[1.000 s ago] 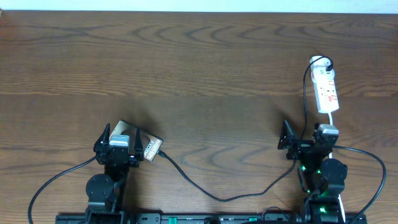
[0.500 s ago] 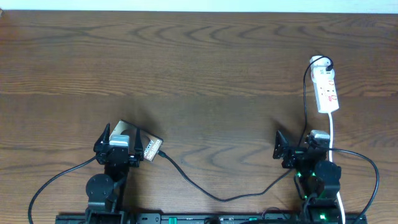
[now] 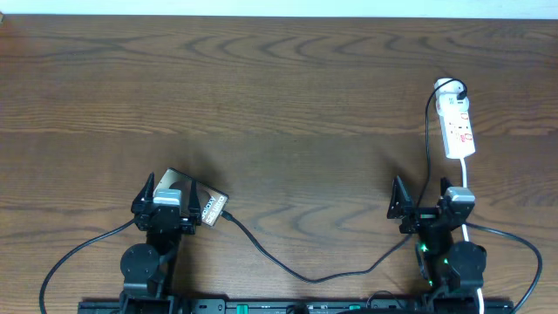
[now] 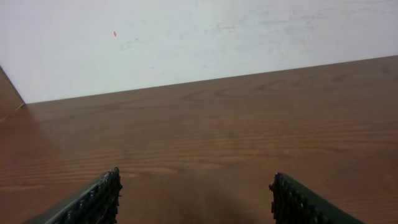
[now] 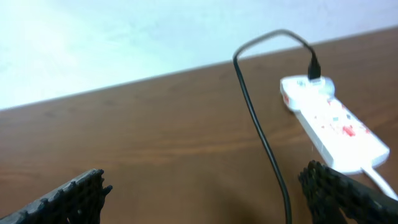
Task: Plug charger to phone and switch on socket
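Observation:
The phone (image 3: 211,208) lies at the front left, dark with white lettering, partly hidden under my left gripper (image 3: 167,188). That gripper is open and empty, and its wrist view (image 4: 194,190) shows only bare wood and a pale wall. The charger cable (image 3: 305,275) runs from the phone's right edge along the front, then up to the far end of the socket (image 3: 459,127). In the right wrist view the socket (image 5: 333,124) and the cable (image 5: 261,137) lie ahead on the right. My right gripper (image 3: 425,201) is open and empty (image 5: 205,193), just short of the socket.
The socket's white cord (image 3: 466,179) runs back toward the right arm's base. A pale wall (image 4: 199,37) stands beyond the table's far edge. The wooden table (image 3: 279,96) stretches between and beyond the two arms.
My right gripper has shifted a little back toward the front edge, which uncovers more of the white cord. The left arm, phone and cable have not moved.

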